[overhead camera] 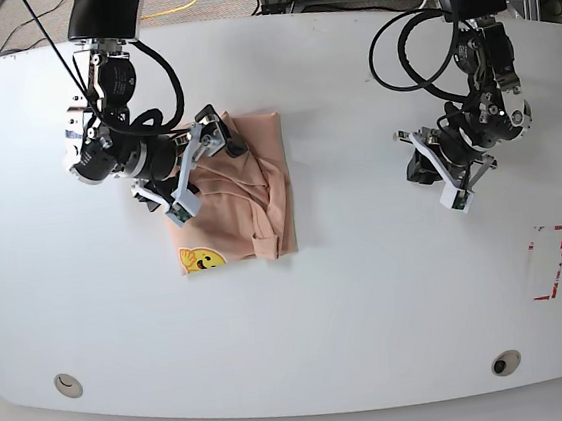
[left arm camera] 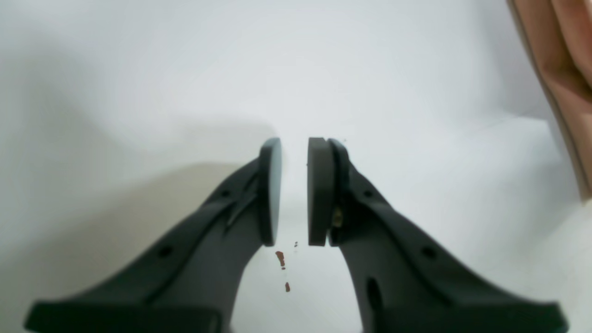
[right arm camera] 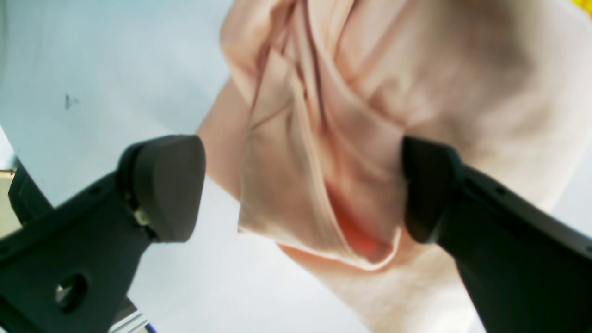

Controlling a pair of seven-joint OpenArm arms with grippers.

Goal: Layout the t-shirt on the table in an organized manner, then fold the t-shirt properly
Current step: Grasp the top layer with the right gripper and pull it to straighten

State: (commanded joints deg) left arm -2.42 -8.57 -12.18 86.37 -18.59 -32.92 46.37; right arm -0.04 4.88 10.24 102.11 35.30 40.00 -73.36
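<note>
Glossy white table (rounded corners), peach t-shirt bunched left

Base overhead, wrist views close, low — sharing the table

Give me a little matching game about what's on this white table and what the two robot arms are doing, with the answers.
Things:
1. t-shirt
2. left pincer
3. right pincer
4. red-outlined rectangle

States or places:
A. jaws a narrow gap apart, nothing between them, over bare table
B. bunched up and wrinkled, smiley print showing
C. marked on the table near one edge, nothing on it
D. jaws spread wide, over folds of peach fabric

Pairs: 1-B, 2-A, 3-D, 4-C
</note>
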